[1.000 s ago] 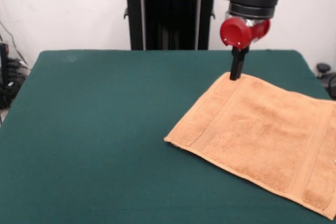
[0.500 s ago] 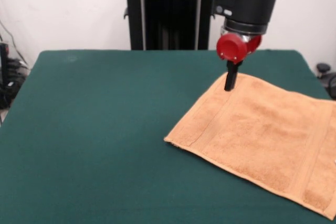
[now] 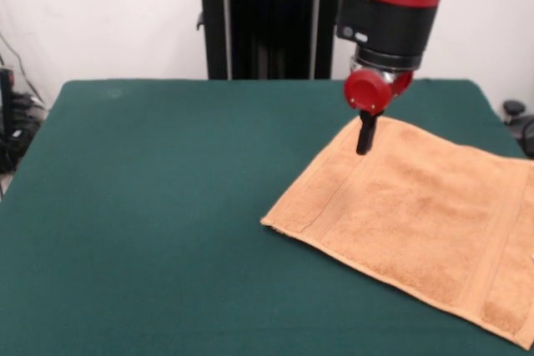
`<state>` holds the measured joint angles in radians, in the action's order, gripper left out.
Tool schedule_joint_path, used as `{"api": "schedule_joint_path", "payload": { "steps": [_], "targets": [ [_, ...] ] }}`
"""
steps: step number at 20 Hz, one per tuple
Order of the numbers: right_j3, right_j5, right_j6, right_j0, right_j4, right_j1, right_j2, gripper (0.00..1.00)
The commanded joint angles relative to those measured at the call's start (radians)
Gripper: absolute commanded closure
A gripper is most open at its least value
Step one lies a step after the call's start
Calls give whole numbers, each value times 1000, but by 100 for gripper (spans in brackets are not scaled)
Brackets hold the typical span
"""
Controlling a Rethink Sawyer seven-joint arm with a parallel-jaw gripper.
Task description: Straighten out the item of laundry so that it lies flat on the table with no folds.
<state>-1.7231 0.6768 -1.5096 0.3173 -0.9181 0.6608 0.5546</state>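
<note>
Over towel edge, end effector moved lower, leftward.

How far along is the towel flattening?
Mostly done: the towel lies spread on the table with no folds visible, though its right end is cut off by the picture's edge. The gripper sits at the towel's far corner area. Left: confirm the hidden end.

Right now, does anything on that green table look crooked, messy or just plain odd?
Mildly. The towel lies skewed to the table, off to one side, its right end running out of view. It looks mostly flat, with no spill or damage. The gripper sits at its far corner.
</note>
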Motion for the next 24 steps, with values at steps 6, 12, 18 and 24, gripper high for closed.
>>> {"api": "schedule_joint_path", "payload": {
  "steps": [6,12,18,24],
  "targets": [
    [127,84,158,-48,-128,-152,-46,100],
    [188,114,157,-59,-166,-204,-89,100],
    [206,161,180,-65,-154,-206,-112,100],
    [203,187,188,-53,-152,-202,-140,100]
  ]
}}
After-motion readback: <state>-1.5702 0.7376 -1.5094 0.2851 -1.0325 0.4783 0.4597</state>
